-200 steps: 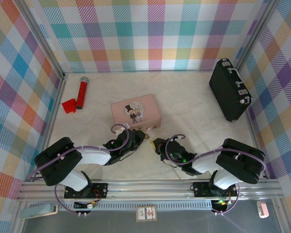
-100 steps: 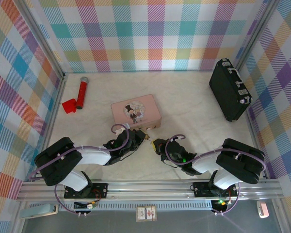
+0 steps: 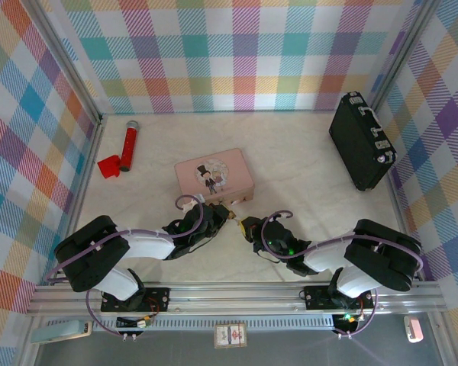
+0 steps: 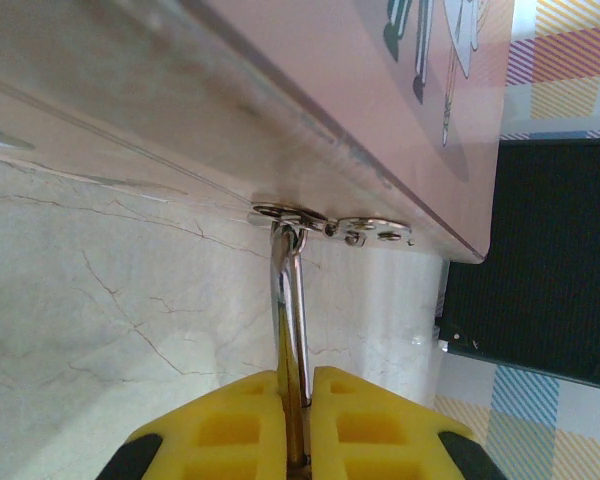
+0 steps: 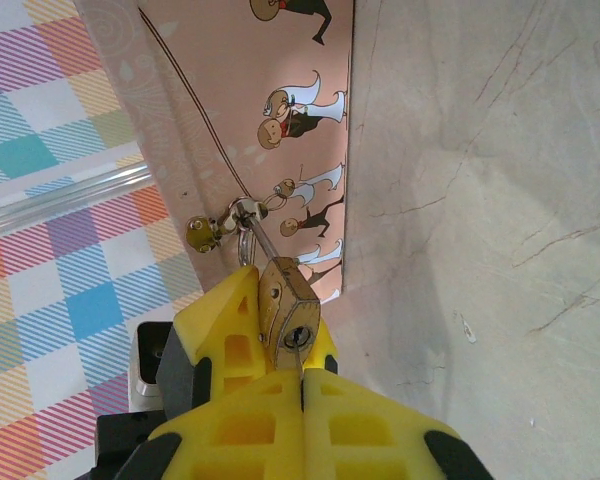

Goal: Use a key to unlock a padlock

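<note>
Pink tin [image 3: 214, 175] sits a bit left of the tabletop's middle. Left gripper [image 3: 226, 213] and right gripper [image 3: 246, 224] meet nose to nose just off the tin's near-right corner, on the side of the tabletop's near edge. Left wrist: pads [image 4: 230, 430] clenched on the padlock [image 4: 290, 300]. Its silver shackle is edge-on, running up from the pinch into the hasp [image 4: 325, 222] on the tin's edge, and a sliver of brass shows between the pads. Right wrist: dull brass body tilted, keyhole [image 5: 296, 339] facing the camera, shackle looped through the hasp ring. Right pincer is pressed fully together right below the keyhole. Can't make out the key; if it's gripped, it's buried in the seam. My read: insert step, lock braced by the left, shackle not popped yet. Next move calls for a straight push along the keyhole axis, then a twist, with the left holding the body dead steady. Very little margin for tilt.
</note>
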Motion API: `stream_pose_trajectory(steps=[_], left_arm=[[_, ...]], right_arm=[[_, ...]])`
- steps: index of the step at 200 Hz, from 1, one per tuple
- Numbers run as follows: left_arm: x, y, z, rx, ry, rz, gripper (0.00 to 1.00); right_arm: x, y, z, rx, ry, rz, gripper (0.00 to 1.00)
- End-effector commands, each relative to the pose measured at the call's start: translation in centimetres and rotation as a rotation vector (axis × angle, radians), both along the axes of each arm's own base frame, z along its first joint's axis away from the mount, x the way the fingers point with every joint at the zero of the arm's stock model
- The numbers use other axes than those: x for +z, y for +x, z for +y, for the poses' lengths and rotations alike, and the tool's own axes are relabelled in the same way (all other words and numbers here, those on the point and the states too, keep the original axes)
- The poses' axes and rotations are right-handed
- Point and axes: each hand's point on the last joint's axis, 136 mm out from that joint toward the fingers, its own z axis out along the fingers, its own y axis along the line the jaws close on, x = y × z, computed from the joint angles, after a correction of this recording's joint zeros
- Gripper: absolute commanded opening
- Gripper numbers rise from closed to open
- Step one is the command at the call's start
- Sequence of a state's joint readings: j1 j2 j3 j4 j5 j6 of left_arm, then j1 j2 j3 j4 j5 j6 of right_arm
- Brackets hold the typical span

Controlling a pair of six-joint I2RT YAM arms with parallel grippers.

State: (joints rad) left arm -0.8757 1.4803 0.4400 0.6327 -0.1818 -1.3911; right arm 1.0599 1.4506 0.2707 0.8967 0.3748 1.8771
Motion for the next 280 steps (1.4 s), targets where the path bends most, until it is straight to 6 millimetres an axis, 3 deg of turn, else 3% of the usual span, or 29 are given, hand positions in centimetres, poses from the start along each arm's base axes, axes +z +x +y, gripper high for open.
stream_pose_trajectory(steps=[1, 103, 280], left_arm=[[4.6, 0.7, -1.9, -0.016, -0.132, -0.113, 0.00], [4.7, 0.6, -1.9, -0.015, -0.127, -0.118, 0.00], [4.2, 1.2, -1.0, 0.051, -0.139, -0.132, 0.00]], right_arm=[[0.6, 0.1, 0.1, -0.008, 0.006, -0.019, 0.00], [-0.6, 0.1, -0.4, -0.028, 0.005, 0.006, 0.00], [0.6, 0.3, -1.1, -0.061, 0.039, -0.028, 0.00]])
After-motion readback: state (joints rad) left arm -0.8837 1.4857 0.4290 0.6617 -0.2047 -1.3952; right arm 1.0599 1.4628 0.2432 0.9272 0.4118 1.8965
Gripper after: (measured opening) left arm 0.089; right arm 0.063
